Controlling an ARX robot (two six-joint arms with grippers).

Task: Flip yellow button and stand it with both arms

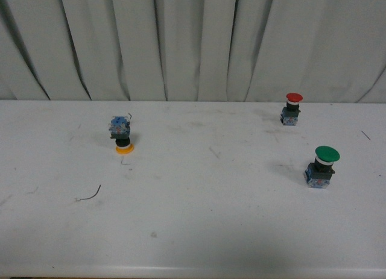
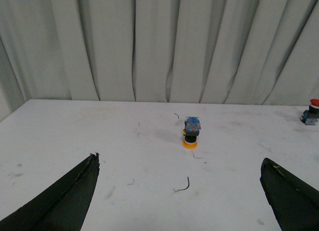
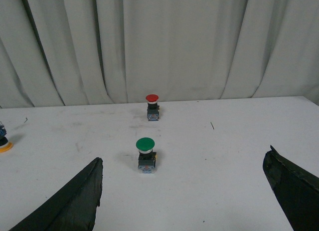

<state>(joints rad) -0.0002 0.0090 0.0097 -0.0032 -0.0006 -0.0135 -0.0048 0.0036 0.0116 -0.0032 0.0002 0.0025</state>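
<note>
The yellow button (image 1: pixel 123 136) stands upside down on the white table (image 1: pixel 199 231), left of centre: yellow cap down, blue-grey base up. The left wrist view shows that yellow button (image 2: pixel 191 133) well ahead of my left gripper (image 2: pixel 179 163), which is open with nothing between its black fingers (image 2: pixel 75 188). My right gripper (image 3: pixel 182 163) is open too and holds nothing. At the edge of the right wrist view only part of the yellow button (image 3: pixel 4 141) shows. Neither arm appears in the front view.
A red-capped button (image 1: pixel 292 108) stands upright at the back right, and a larger green-capped button (image 1: pixel 321 166) stands upright nearer the front right. A thin curved wire (image 1: pixel 89 196) lies front left. Grey curtains (image 1: pixel 193 44) hang behind the table.
</note>
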